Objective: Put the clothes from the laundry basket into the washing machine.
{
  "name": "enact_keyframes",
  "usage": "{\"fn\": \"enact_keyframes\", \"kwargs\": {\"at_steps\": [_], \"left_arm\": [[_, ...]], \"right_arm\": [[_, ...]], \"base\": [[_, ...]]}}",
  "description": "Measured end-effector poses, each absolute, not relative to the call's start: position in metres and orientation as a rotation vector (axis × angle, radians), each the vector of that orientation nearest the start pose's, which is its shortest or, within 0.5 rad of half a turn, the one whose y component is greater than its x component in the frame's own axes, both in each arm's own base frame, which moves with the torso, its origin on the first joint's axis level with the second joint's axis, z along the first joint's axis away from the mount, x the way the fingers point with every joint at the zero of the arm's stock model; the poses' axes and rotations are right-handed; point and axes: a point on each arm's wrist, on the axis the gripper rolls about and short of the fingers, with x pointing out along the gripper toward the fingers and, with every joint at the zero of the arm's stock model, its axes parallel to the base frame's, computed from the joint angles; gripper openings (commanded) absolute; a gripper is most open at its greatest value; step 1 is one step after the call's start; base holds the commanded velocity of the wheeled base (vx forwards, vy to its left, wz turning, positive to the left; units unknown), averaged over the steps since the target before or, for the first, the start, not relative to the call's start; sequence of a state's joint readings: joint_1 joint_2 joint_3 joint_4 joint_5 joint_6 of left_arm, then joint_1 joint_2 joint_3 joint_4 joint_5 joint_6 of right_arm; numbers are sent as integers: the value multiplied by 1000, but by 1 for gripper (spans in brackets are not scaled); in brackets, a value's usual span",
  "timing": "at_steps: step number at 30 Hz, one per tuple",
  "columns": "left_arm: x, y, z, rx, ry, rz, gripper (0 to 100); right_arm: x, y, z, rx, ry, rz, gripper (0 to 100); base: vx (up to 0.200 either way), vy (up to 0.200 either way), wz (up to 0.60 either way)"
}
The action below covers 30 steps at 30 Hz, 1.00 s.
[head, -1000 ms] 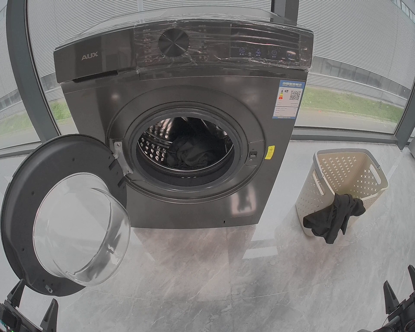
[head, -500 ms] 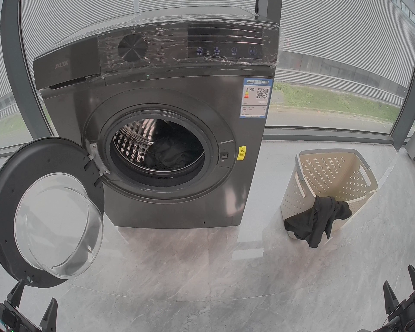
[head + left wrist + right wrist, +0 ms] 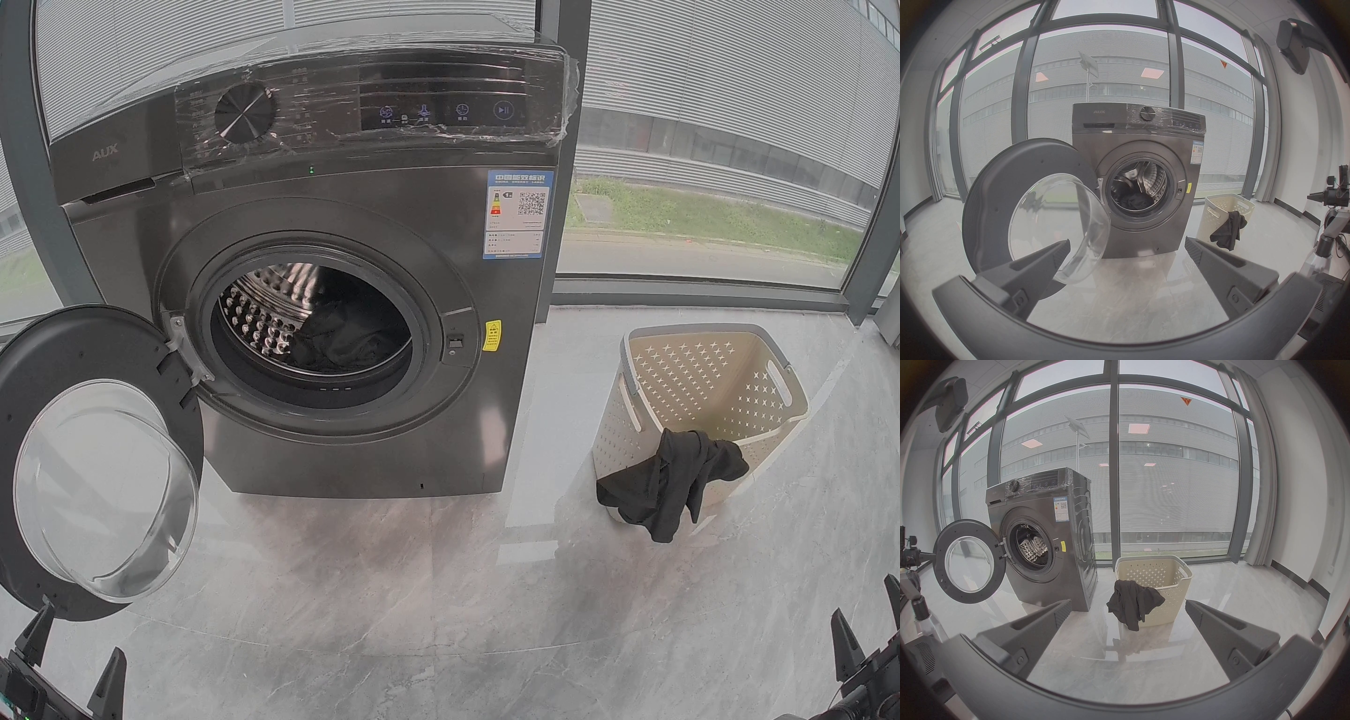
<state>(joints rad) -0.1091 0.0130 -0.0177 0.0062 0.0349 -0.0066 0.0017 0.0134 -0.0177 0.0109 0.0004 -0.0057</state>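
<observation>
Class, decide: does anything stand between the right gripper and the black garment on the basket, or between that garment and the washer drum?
Nothing visible. Bare floor separates the right gripper from the garment, and the door stands swung open, leaving the drum unblocked.

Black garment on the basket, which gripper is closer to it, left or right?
Right. The right gripper sits low, facing the garment across bare floor; the left gripper is farther off, by the open door.

Head camera swung right, washing machine [image 3: 375,450] nearer left edge
</observation>
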Motion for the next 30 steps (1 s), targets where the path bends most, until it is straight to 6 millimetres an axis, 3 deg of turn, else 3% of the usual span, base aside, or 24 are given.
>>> {"fn": "enact_keyframes", "kwargs": {"at_steps": [10,25,30], "left_arm": [[-23,3,80,1,2,-81,100],[-23,3,80,-2,2,-82,100],[-23,3,80,-9,3,-93,100]], "right_arm": [[-23,0,80,-6,7,2,100],[-23,0,80,-6,7,2,100],[-23,0,80,-6,8,2,100]], "base": [[0,-20,0],[0,-200,0],[0,0,0]]}}
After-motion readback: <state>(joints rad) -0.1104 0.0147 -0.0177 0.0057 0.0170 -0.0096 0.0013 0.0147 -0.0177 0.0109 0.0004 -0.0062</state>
